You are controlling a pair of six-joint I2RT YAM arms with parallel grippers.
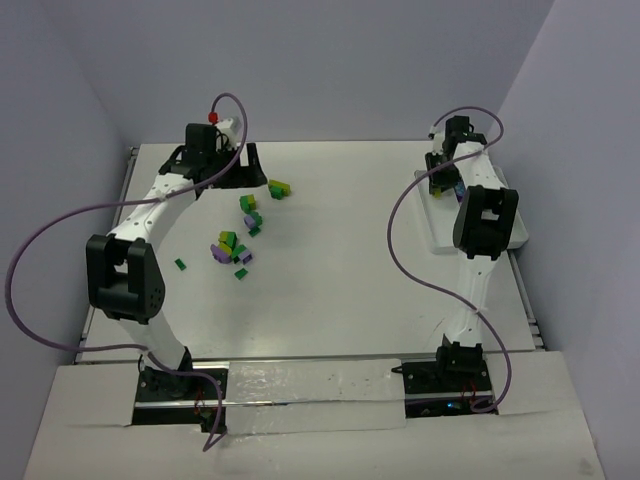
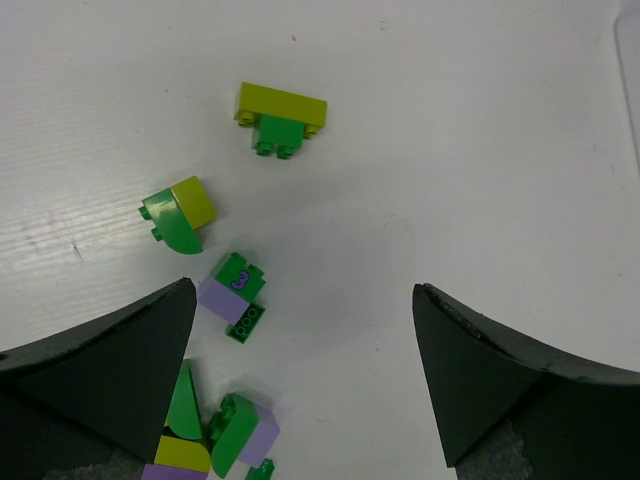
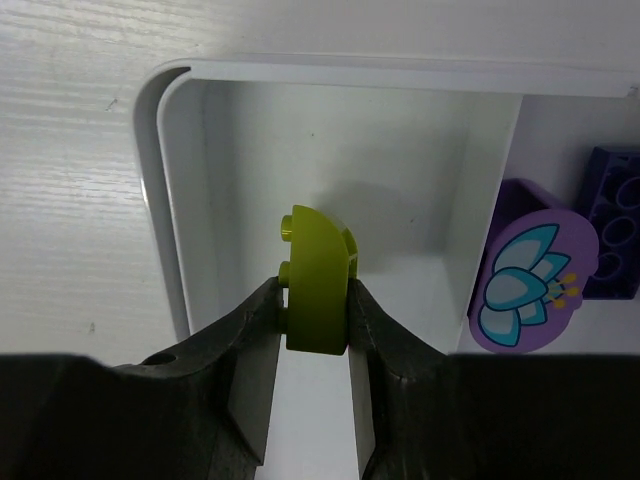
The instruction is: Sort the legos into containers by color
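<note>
Over at the far right of the desk (image 1: 340, 300), the right jaws are clamped on a yellow-green brick (image 3: 318, 275), pinching its two flat sides. It hangs within the outline of a bare compartment of the white tray (image 3: 165, 200). Past the divider, the neighbouring compartment holds a purple flower piece (image 3: 522, 285) and a dark purple brick (image 3: 612, 220), so I judge this bare slot is the right one for yellow-green.

To drop it well, I would keep the brick centred between the outer wall and the divider and bring it close over the floor. I cannot tell how high it sits. Then I would open gently so it does not bounce over the low rim.

Far left, the left jaws stand wide open, holding nothing, above the loose legos (image 1: 232, 250). A lavender-and-green piece (image 2: 238, 295) lies between the fingers, close by one of them.
</note>
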